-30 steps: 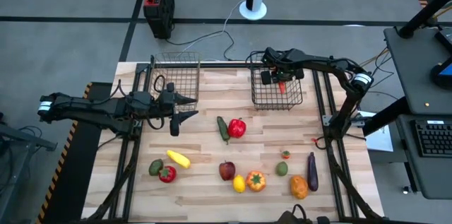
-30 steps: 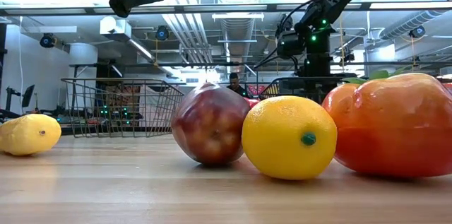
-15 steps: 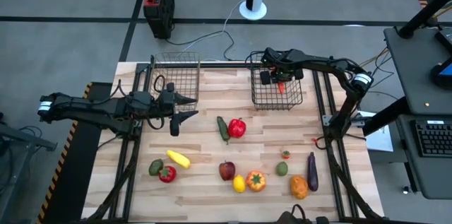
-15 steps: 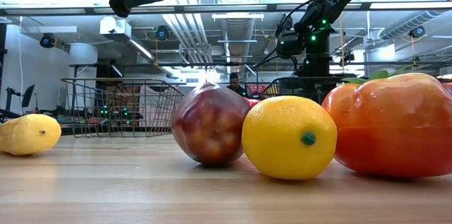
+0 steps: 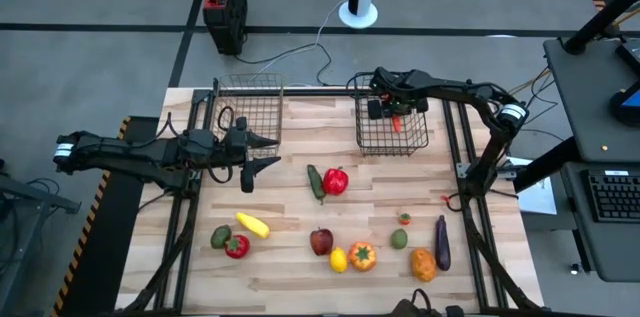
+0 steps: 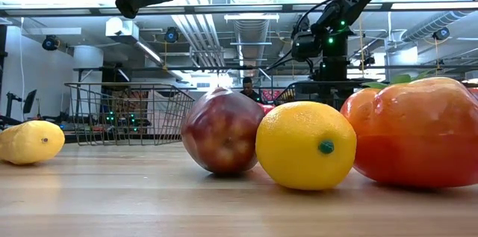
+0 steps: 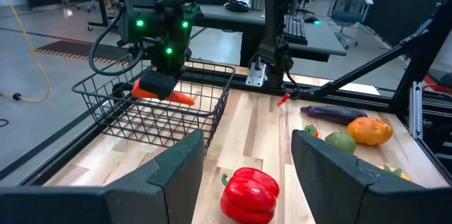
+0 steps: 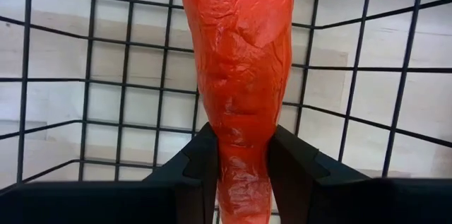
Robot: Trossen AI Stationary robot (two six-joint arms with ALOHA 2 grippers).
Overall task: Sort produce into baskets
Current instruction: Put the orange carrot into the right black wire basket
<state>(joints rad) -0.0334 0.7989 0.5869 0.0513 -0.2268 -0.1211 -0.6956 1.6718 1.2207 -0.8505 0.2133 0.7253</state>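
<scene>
My right gripper (image 5: 394,115) is inside the right wire basket (image 5: 392,145) at the table's far right, shut on an orange-red carrot-like piece (image 8: 240,75). The left basket (image 5: 250,92) stands at the far left. Just on its near side my left gripper (image 5: 277,151) hovers open with nothing between its fingers. The other produce lies on the table: a red pepper (image 5: 336,181) and a green pod (image 5: 315,182) in the middle, and an apple (image 5: 321,242), a lemon (image 5: 338,259) and an orange tomato-like piece (image 5: 362,255) near the front. My right gripper pinches the carrot's middle between its two fingers (image 8: 201,164). The fingers come steeply from above and cross the piece, which lies about level and sticks out on both sides of them. I cannot tell whether its far end touches the mesh.
A yellow squash (image 5: 252,224), a green piece (image 5: 220,237) and a red one (image 5: 237,247) lie front left. An eggplant (image 5: 442,241), an orange piece (image 5: 423,264), a small green piece and a small red one lie front right. Bare wood runs between the baskets.
</scene>
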